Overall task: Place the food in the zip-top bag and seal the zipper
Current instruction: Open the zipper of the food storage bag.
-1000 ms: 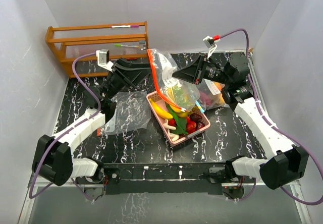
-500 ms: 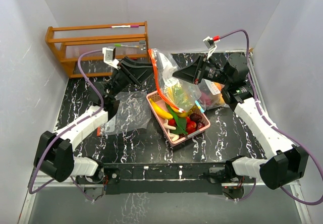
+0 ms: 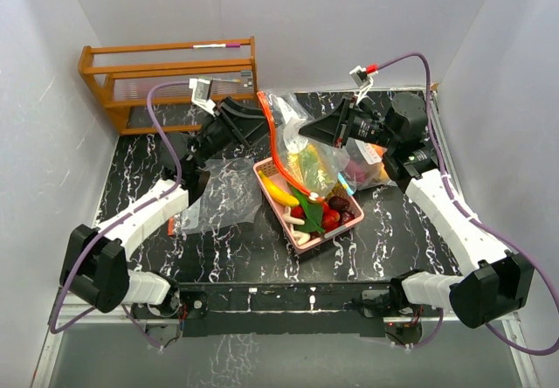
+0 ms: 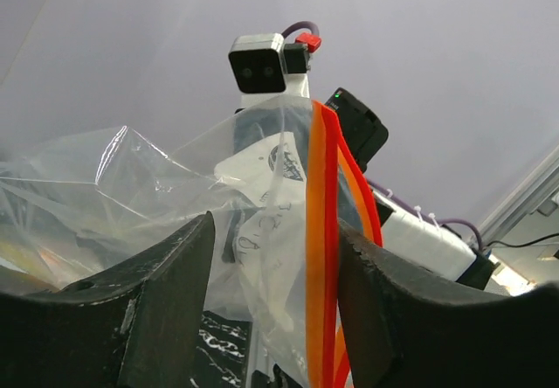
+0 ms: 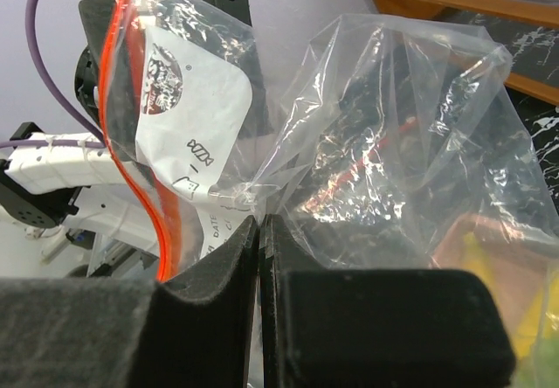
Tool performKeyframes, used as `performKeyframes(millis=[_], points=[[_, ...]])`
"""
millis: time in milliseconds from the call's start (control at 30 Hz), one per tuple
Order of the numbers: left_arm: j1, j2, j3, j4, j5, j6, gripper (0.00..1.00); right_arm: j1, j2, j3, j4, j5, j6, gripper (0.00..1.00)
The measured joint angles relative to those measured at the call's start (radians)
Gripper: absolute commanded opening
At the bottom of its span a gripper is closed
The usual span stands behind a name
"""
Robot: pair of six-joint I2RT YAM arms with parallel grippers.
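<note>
Right gripper [image 5: 260,222] pinches clear film of the zip-top bag [image 5: 393,143]; left gripper [image 4: 275,239] stands spread, the orange zipper [image 4: 321,231] between its fingers.
Food [image 3: 330,218] fills the pink tray [image 3: 353,223] at centre; just beyond, the bag hangs over it holding yellow pieces; a wooden rack [image 3: 166,73] stands far left.

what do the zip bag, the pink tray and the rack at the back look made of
The zip-top bag: thin clear plastic film, glossy; it crinkles and is see-through. The pink tray: probably rigid moulded plastic, even colour, thin rim. The rack: seemingly varnished wood, orange-brown with slight sheen.
</note>
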Motion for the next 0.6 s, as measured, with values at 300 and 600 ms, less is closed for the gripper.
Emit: performKeyframes(millis=[300, 600], points=[[-0.013, 0.015, 0.025, -0.112, 0.035, 0.061, 0.00, 0.000, -0.001, 0.000, -0.016, 0.000, -0.009, 0.08], [-0.012, -0.104, 0.135, -0.664, -0.027, 0.445, 0.00, -0.028, -0.002, 0.003, -0.100, 0.044, -0.068, 0.14]])
